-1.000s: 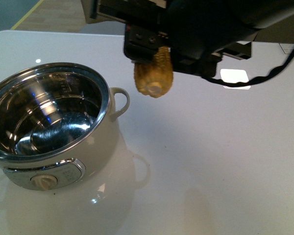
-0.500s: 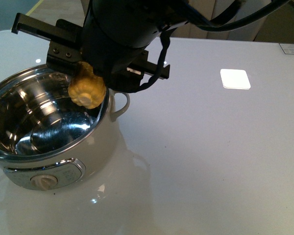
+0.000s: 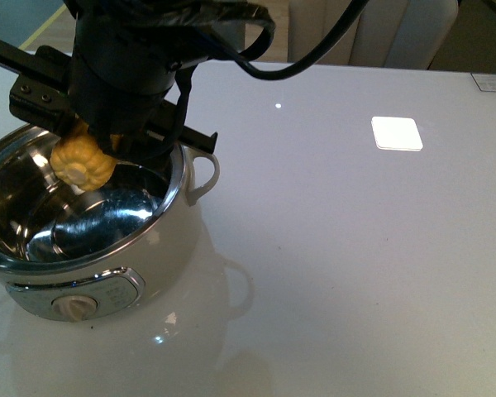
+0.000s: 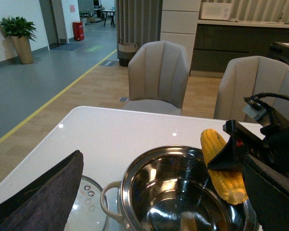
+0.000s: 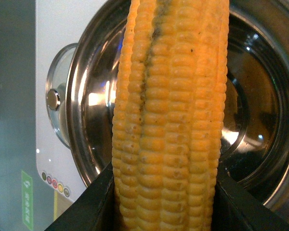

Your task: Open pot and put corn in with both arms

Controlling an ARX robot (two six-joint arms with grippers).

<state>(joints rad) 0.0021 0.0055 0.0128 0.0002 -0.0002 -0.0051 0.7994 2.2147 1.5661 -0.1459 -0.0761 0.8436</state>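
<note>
The cream pot (image 3: pixel 161 248) stands open at the table's front left, its steel inside empty. My right gripper (image 3: pixel 95 136) is shut on the yellow corn (image 3: pixel 83 163) and holds it end down over the pot's mouth, near the far rim. In the right wrist view the corn (image 5: pixel 171 120) with its dark streak sits between the black fingers (image 5: pixel 86 207), above the pot (image 5: pixel 260 57). The left wrist view shows the pot (image 4: pixel 135 168), the corn (image 4: pixel 224 171) and the glass lid (image 4: pixel 89 207) lying on the table beside the pot. My left gripper is open; two dark fingers show.
The white table (image 3: pixel 355 265) stretches right of the pot, with a bright square reflection (image 3: pixel 397 132) on it. Two beige chairs (image 4: pixel 159 72) (image 4: pixel 250 86) stand behind the far edge. The pot's loop handle (image 3: pixel 202 174) points right.
My right gripper has carried the corn left, from beside the pot's handle to over the pot's open mouth. The pot has not moved.
</note>
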